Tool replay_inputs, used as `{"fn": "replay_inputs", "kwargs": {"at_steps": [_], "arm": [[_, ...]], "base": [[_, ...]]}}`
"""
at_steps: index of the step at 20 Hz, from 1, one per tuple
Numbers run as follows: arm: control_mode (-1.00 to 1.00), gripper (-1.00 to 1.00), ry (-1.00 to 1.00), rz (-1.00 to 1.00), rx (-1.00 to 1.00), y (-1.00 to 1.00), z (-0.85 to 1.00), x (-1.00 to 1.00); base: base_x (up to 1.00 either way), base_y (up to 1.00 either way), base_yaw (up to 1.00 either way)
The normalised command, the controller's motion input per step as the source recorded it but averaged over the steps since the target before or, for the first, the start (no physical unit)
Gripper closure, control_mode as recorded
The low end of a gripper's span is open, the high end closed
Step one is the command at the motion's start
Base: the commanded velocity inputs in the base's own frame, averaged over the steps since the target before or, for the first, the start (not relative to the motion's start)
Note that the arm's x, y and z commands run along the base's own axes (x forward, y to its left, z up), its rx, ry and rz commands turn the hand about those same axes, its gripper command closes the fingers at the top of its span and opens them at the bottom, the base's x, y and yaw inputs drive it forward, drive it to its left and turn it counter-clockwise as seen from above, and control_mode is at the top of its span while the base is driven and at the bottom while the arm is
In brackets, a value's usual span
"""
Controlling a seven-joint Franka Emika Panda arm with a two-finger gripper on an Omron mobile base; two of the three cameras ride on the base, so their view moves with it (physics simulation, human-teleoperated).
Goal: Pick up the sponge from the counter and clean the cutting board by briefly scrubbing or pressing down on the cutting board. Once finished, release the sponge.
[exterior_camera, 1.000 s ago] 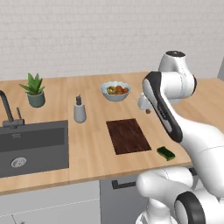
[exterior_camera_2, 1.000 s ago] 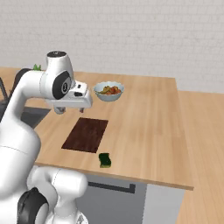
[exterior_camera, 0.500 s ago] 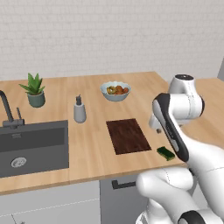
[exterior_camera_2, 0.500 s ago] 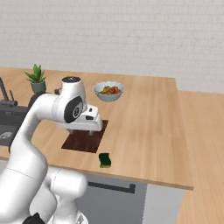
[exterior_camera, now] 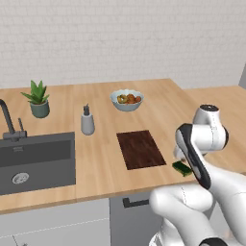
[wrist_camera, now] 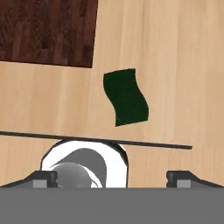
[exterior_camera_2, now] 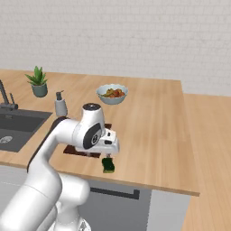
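Open jaws above the sponge at the tabletop's front edge

We see the cutting board point(exterior_camera: 141, 149) left, bare tabletop point(exterior_camera_2: 153, 117) around it; the sponge point(wrist_camera: 125, 96) lies just right of the board's near corner, apart from it, close to the front edge. Our gripper point(wrist_camera: 111, 177) hangs above, jaws spread wide, holding nothing; the arm partly hides the board in the right base view.

The counter point(exterior_camera: 158, 103) looks like pale matt wood in planks. The board point(exterior_camera: 140, 149) at frame centre is darker, reddish wood with visible grain. The sponge point(wrist_camera: 126, 96), mid-frame in the hand view, has a flat, dull dark-green top. The sink point(exterior_camera: 36, 161) at left is matt dark grey. The bowl point(exterior_camera: 127, 101) looks smooth and glazed.
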Motion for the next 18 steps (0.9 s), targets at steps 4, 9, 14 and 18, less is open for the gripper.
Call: {"fn": "replay_inputs", "kwargs": {"at_steps": [4,9,14,18], "arm": [[-1.00,-1.00,0.00,0.00,0.00,-0.34,-0.52,0.33],[-1.00,-1.00,0.00,0.01,0.02,-0.24,-0.47,0.54],[-1.00,-1.00,0.00,0.01,0.03,-0.02,-0.18,0.58],[-1.00,-1.00,0.02,0.00,0.00,0.00,-0.08,0.39]], "base": [[0.00,0.00,0.00],[0.00,0.00,0.00],[0.00,0.00,0.00],[0.00,0.00,0.00]]}}
